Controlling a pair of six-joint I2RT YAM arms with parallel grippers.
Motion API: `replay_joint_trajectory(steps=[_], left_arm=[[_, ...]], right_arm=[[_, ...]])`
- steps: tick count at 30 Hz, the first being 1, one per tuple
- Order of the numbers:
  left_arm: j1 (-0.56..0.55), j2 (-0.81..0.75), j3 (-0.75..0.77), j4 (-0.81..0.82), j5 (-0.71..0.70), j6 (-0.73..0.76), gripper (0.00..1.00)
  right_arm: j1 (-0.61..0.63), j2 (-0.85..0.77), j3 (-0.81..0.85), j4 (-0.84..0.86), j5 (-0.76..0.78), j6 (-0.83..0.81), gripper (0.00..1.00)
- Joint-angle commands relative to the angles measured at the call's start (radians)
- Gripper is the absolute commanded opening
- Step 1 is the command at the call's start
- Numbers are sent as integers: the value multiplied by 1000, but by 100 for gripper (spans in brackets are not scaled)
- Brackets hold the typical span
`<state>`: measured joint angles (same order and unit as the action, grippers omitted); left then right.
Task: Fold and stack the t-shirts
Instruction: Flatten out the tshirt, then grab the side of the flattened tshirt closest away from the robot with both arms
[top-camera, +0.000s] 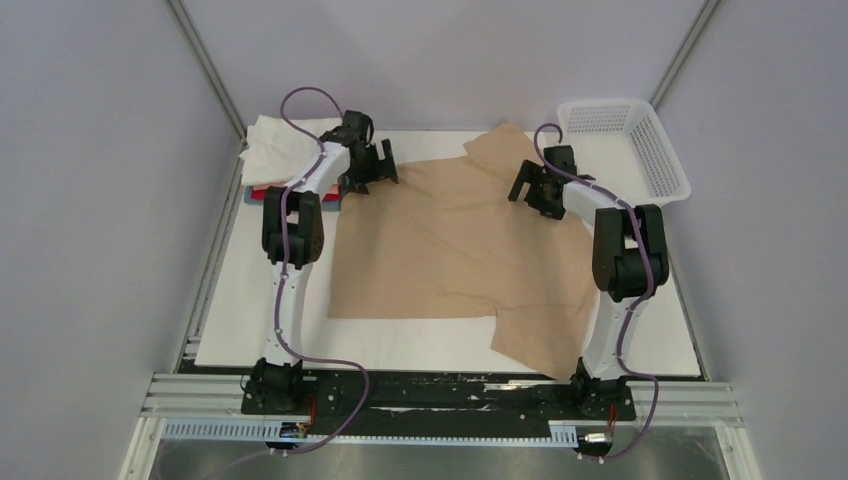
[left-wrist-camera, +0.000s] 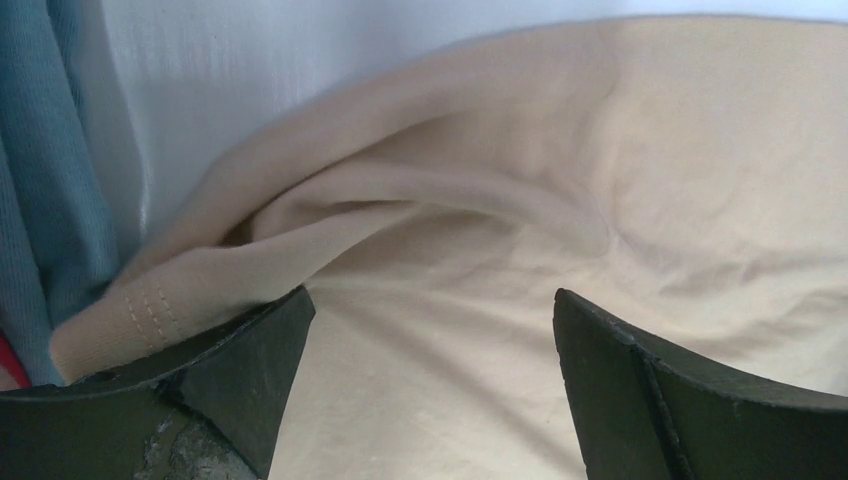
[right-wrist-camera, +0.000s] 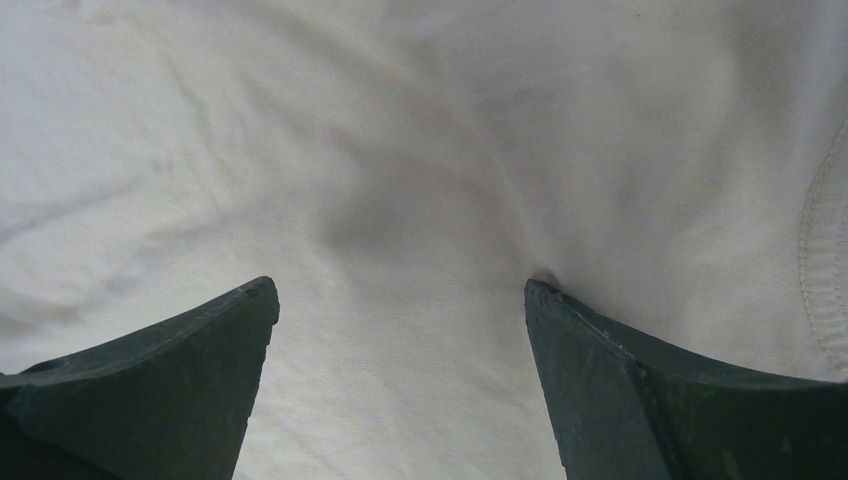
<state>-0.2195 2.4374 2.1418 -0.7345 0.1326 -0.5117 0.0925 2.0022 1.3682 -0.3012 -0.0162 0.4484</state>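
Observation:
A tan t-shirt (top-camera: 455, 250) lies spread across the middle of the table. It fills the left wrist view (left-wrist-camera: 560, 200) and the right wrist view (right-wrist-camera: 400, 150). My left gripper (top-camera: 372, 170) is open at its far left corner, fingers (left-wrist-camera: 250, 370) down on the cloth beside a curled hem. My right gripper (top-camera: 532, 190) is open over the far right part, near the collar, fingers (right-wrist-camera: 600, 370) pressing the cloth. A stack of folded shirts sits at the far left, white (top-camera: 275, 145) on top, red (top-camera: 262, 190) below. A blue-grey shirt (left-wrist-camera: 40, 180) shows in the left wrist view.
A white mesh basket (top-camera: 628, 145) stands at the far right corner. The white table mat (top-camera: 250, 330) has bare room at the near left. Grey walls close in on both sides.

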Motion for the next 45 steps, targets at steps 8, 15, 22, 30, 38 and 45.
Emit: replay_joint_trajectory(steps=[8, 15, 22, 30, 38, 45], left_arm=[[-10, -328, -283, 132, 77, 36, 100], [-114, -895, -887, 224, -170, -84, 100], [-188, -1449, -1451, 121, -358, -353, 100], [-188, -1739, -1696, 23, -405, -527, 100], [-188, -1656, -1748, 138, -381, -567, 92], [-189, -1531, -1757, 222, -329, -562, 75]], right_arm=[[181, -392, -106, -7, 218, -137, 100], [222, -778, -426, -15, 252, 15, 100], [198, -1048, -667, -17, 215, 132, 100], [197, -1206, -790, -21, 200, 132, 100], [197, -1232, -816, -27, 215, 132, 100], [197, -1200, -808, -36, 217, 128, 100]])
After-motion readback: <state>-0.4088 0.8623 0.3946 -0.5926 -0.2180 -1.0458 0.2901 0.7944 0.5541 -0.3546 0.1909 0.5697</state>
